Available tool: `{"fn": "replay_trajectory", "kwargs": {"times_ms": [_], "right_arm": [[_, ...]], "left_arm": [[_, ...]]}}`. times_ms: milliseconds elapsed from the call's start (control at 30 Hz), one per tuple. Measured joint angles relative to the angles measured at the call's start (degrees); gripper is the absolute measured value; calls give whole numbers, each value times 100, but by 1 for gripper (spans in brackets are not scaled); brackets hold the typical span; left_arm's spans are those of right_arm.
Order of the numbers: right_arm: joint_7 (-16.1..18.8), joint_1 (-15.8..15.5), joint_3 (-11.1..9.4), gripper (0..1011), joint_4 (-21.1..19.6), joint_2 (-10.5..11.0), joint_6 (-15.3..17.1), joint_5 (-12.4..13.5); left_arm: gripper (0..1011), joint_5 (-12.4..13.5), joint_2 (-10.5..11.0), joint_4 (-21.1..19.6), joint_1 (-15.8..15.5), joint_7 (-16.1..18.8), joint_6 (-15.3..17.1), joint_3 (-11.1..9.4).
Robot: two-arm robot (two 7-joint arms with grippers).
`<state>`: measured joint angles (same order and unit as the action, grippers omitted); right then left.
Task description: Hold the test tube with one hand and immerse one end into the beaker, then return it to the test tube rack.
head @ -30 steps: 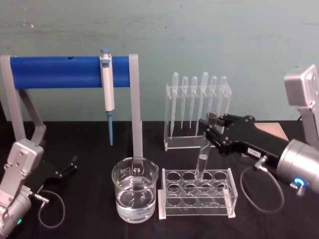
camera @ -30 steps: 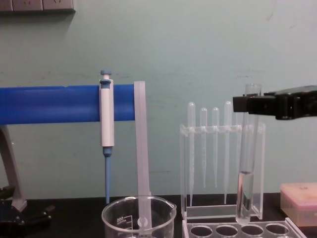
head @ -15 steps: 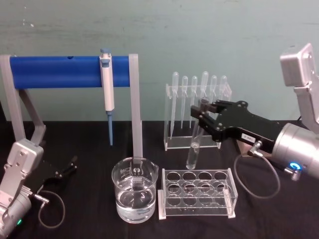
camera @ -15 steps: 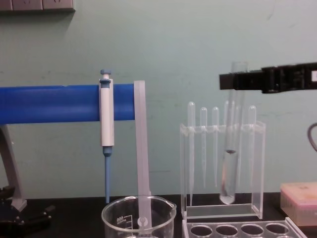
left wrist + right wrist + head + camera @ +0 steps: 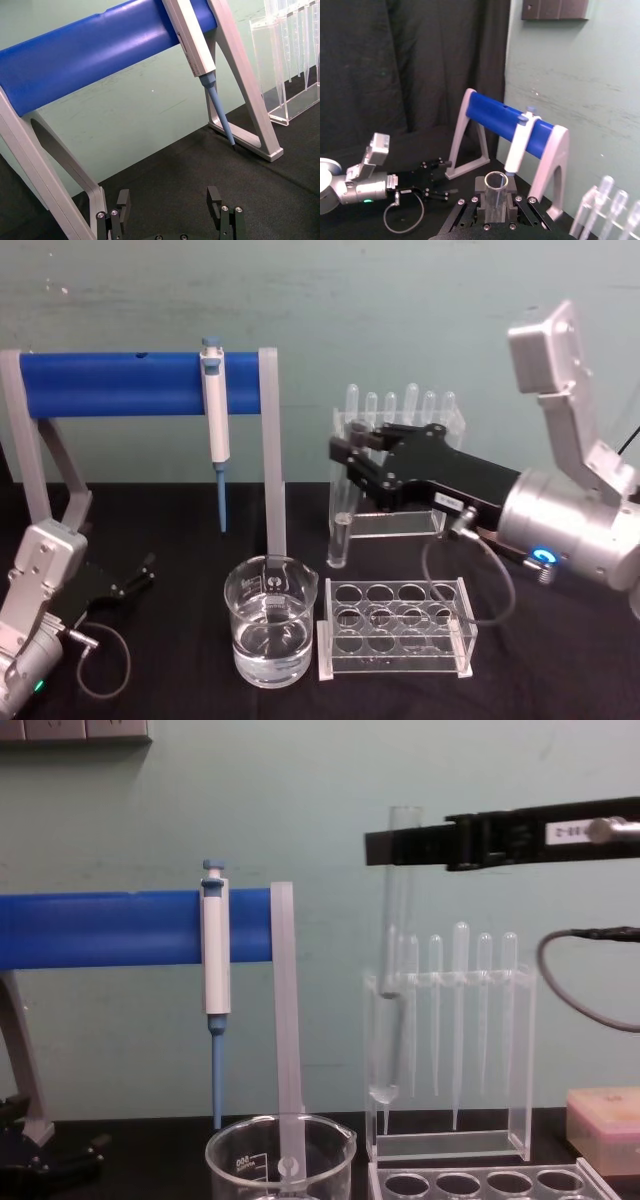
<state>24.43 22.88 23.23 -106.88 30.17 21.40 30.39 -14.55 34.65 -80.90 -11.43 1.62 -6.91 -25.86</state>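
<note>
Over on the left, the left gripper (image 5: 135,578) lies parked on the table (image 5: 180,540), jaws apart and empty. The beaker (image 5: 270,632) stands part full, and just right of it the test tube (image 5: 340,530) hangs upright in the air, pinched near its top by the right gripper (image 5: 347,458). With the test tube rack (image 5: 395,632) standing empty, I'd say the dip and the return are both left.
</note>
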Motion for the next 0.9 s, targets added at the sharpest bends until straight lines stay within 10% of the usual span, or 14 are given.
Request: {"fn": "replay_trajectory", "kwargs": {"times_ms": [900], "right_arm": [[-25, 333, 993, 226, 927, -611, -926, -514]], "left_arm": [[1000, 0, 0, 0, 0, 0, 0, 0]]}}
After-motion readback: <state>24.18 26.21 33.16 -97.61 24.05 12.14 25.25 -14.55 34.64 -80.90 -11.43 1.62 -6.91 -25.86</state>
